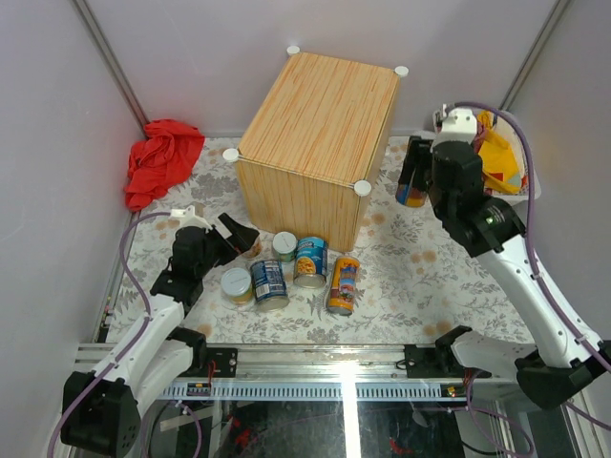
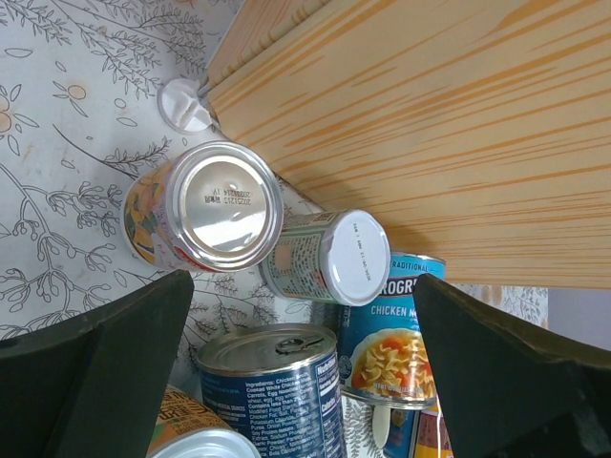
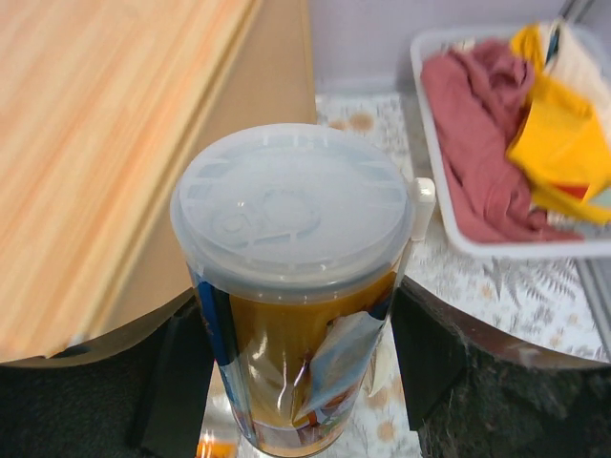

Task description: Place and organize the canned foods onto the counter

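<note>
Tall can [image 3: 296, 315]: orange-blue label, clear ribbed lid, beside counter [image 3: 105, 143].
Right fingers [image 3: 177, 382]: clamped on its sides.
Left fingers [image 2: 105, 372]: spread wide, empty, above cans [image 2: 229, 205] on tabletop [image 2: 57, 143].

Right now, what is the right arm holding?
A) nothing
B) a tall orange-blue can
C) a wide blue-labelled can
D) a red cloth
B: the right wrist view shows the tall orange-blue can gripped between the right fingers, beside the counter.
</note>
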Available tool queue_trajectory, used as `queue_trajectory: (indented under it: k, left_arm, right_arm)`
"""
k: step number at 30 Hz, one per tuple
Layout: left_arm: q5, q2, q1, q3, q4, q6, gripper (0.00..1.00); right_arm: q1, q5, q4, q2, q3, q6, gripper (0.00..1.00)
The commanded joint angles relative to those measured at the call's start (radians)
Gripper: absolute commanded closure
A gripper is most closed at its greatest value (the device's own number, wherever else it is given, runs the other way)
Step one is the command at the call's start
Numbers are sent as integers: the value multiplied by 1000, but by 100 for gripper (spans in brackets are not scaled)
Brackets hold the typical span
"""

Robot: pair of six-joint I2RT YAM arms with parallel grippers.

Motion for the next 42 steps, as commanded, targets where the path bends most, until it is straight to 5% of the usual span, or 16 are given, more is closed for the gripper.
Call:
queue_trajectory:
  k: [1, 20, 29, 42]
  left_arm:
    - [-10, 28, -6, 36, 48, 3, 0]
    - [-32, 96, -6, 41, 174, -89, 0]
    - [19, 105, -5, 42, 176, 6, 0]
    - [22, 148, -5, 23, 231, 18, 0]
  right_arm:
    - [8, 58, 256, 61, 212, -137, 100]
    - [-7, -102, 766, 695, 759, -556, 100]
    - [-130, -193, 781, 961, 1001, -424, 100]
    - [-237, -264, 782, 1037, 1043, -323, 100]
